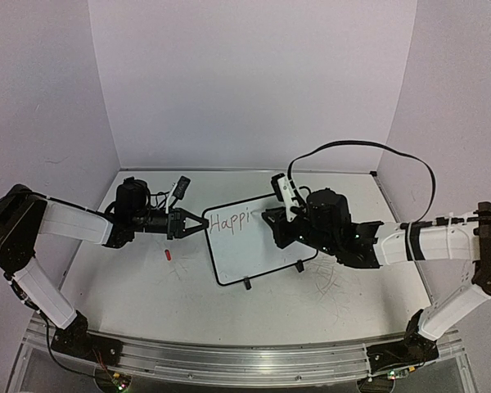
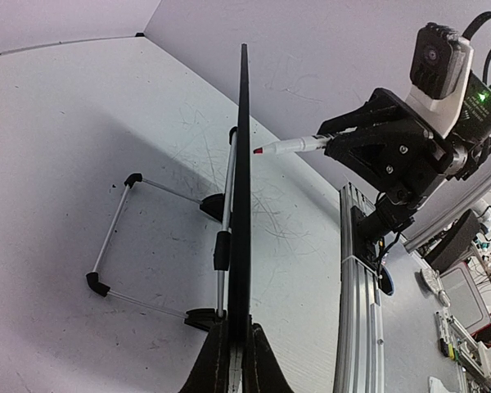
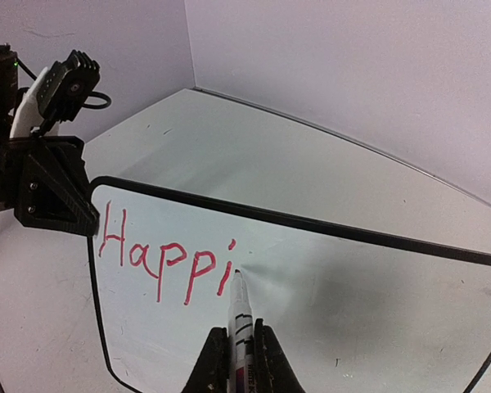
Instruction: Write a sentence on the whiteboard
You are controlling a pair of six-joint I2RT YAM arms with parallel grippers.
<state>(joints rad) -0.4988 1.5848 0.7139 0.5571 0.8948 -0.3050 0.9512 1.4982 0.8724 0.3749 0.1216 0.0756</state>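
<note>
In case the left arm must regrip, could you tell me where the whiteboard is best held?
Take the whiteboard by its thin left edge, coming from the left, one of the fingers on each face: it stands propped on wire feet, that edge is slim, and the marker works the front from the right.

Plain pale lilac walls (image 1: 254,82) across top and both sides of frame. Scuffed white counter (image 1: 147,303) below, evenly lit, soft shadows. Metal rail (image 1: 229,360) along bottom edge.
</note>
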